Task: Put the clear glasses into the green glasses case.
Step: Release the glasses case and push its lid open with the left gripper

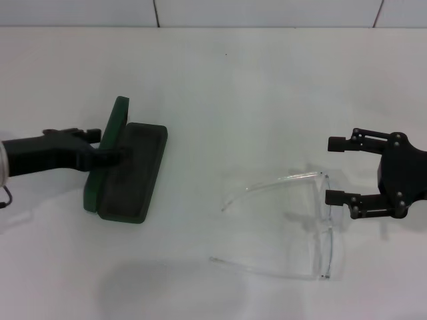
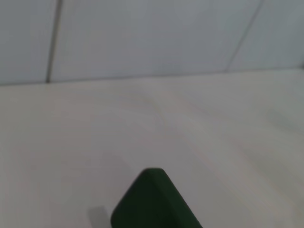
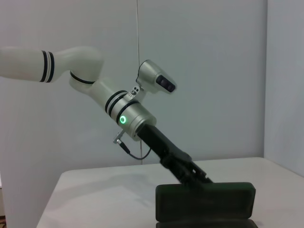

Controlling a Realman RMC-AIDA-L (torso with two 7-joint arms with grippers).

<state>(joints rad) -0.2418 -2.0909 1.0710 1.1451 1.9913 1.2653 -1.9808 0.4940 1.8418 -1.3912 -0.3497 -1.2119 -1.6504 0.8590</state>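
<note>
The left gripper [image 1: 115,155] was closed on the raised lid of the open green case [image 1: 133,172], at the table's [image 1: 220,73] left. The clear glasses [image 1: 303,223] lay well to its right (arms unfolded, pointing toward the case). The right gripper [image 1: 335,170] hung wide open, holding nothing, its 2 fingers at the lens end.
</note>
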